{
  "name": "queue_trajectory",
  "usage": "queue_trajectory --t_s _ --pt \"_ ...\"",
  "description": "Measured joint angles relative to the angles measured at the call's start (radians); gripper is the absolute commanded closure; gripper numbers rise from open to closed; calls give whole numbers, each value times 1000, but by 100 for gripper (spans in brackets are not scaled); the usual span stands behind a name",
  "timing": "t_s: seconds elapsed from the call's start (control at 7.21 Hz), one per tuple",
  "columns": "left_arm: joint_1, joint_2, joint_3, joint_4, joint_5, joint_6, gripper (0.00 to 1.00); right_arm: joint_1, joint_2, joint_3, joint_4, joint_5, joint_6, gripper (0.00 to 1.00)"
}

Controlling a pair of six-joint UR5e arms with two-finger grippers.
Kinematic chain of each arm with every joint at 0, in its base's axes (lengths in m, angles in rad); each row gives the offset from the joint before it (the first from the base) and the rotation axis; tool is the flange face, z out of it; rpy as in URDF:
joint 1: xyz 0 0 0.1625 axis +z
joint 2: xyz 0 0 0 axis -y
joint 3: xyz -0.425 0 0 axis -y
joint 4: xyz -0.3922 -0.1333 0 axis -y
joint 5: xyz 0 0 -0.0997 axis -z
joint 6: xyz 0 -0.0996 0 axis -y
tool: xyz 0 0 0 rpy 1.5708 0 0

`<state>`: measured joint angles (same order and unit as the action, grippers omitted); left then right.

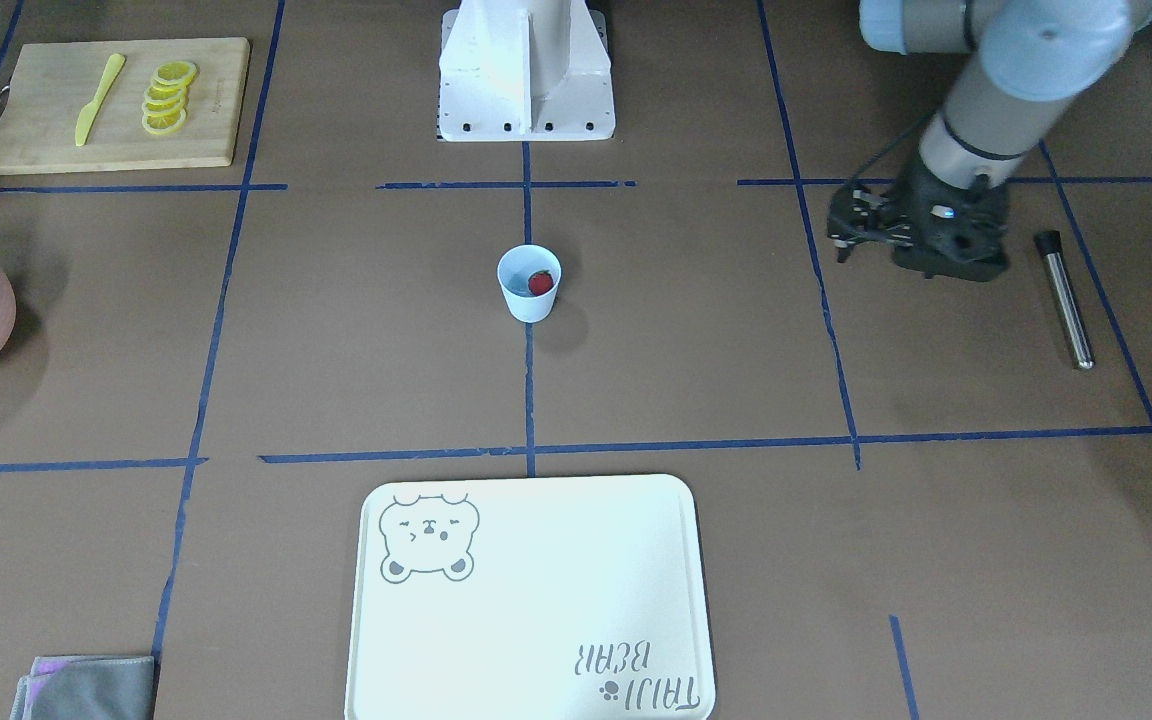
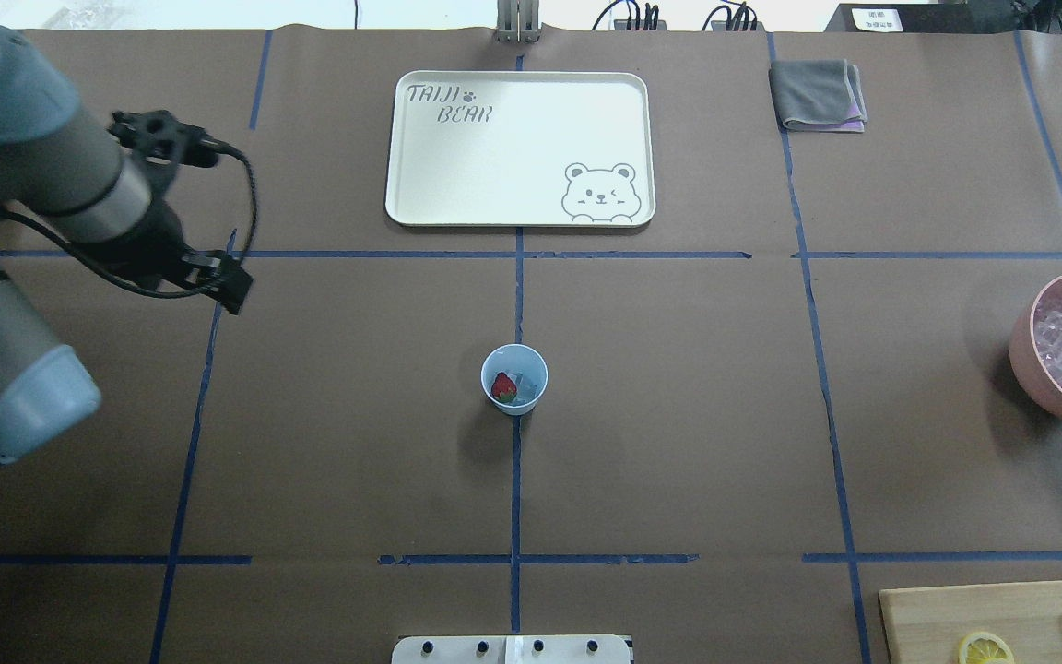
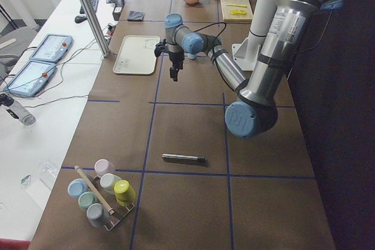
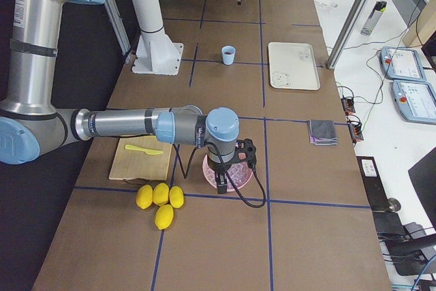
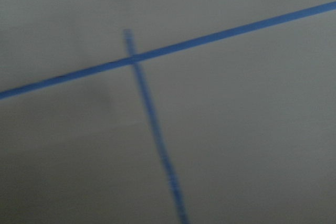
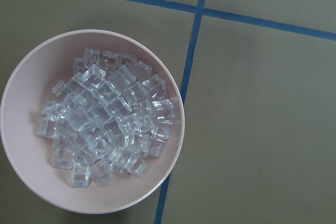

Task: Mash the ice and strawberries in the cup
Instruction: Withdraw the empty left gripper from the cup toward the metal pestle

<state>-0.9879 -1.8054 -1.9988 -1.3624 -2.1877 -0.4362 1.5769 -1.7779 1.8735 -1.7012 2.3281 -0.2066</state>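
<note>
brown table (image 2: 678,415): strawberry (image 2: 502,386) in cup (image 1: 528,305); ice (image 6: 105,124) in pink bowl (image 6: 21,177)

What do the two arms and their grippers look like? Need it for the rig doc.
The arms match. The left arm and right arm are round silver-grey tubes with pale blue joint caps. The left gripper and right gripper are black and blocky. A thin black cable loops off each wrist. No legible markings.

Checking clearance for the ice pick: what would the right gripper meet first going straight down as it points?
Probably the bare table just beside the pink bowl; the right gripper hangs past its rim, depth unclear.
</note>
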Motion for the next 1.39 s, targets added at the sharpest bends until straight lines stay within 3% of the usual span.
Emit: queue_trajectory --t_s 0.42,0.69,0.97,1.39 --pt "-200 236 15 -38 -102 276 1 0 0 0 0 -1 -1 1" --pt "-219 315 139 -244 -109 285 1 0 0 1 0 -1 -1 1" --pt "-216 317 295 -441 -110 236 2 0 0 2 1 -1 -1 1" --pt "-212 265 468 -581 -109 160 8 0 0 3 1 -1 -1 1"
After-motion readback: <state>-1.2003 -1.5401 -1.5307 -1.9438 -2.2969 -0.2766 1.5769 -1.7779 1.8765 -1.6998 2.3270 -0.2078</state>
